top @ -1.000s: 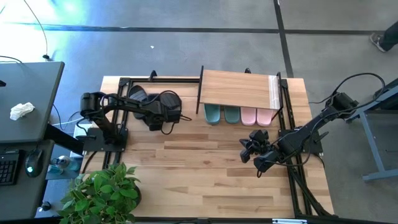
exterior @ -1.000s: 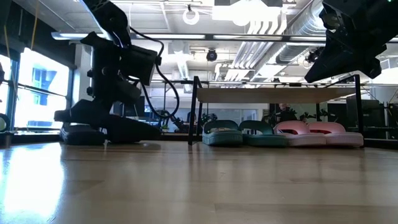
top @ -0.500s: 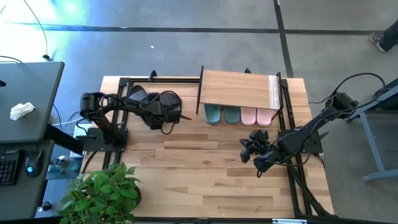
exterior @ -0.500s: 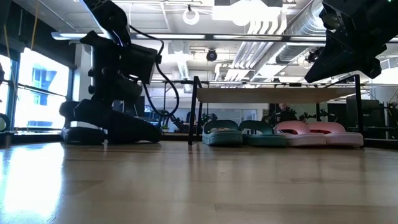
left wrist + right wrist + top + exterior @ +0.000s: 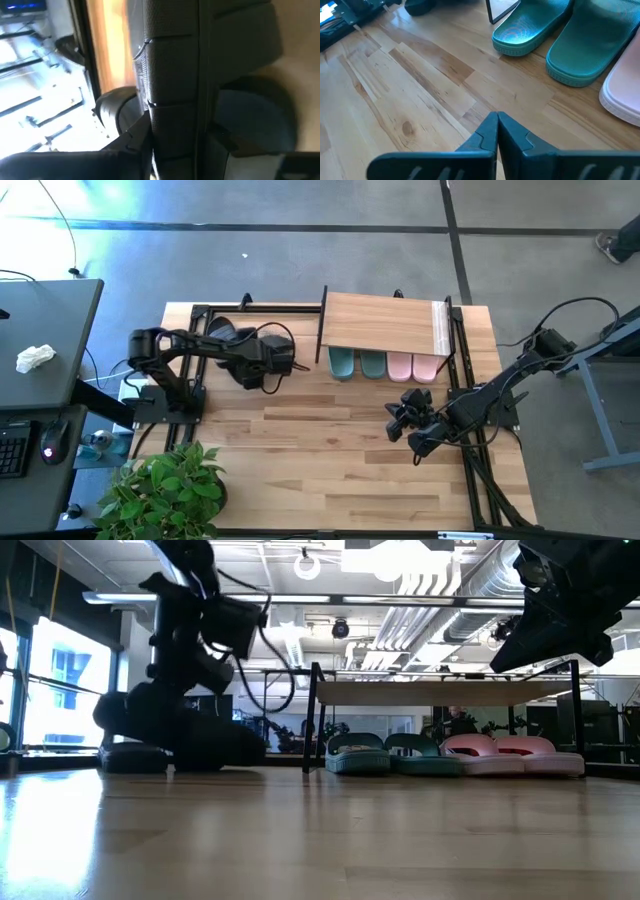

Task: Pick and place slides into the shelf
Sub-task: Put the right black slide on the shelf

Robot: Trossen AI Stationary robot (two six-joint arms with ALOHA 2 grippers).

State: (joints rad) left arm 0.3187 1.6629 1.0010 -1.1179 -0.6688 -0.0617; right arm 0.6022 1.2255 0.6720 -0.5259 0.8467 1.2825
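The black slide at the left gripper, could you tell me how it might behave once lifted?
The black slide looks like thick moulded rubber, so it would probably hold its shape with slight flex. Its flat sole suggests no rolling. Gripped by the left gripper at one spot, it may hang tilted or swing.

Your two arms are matte black, jointed, with looping black cables; the right gripper [image 5: 497, 131] shows dark teal-tinted fingers.

Matt, seemingly rubber slides [image 5: 530, 27]; wooden table [image 5: 420, 90]
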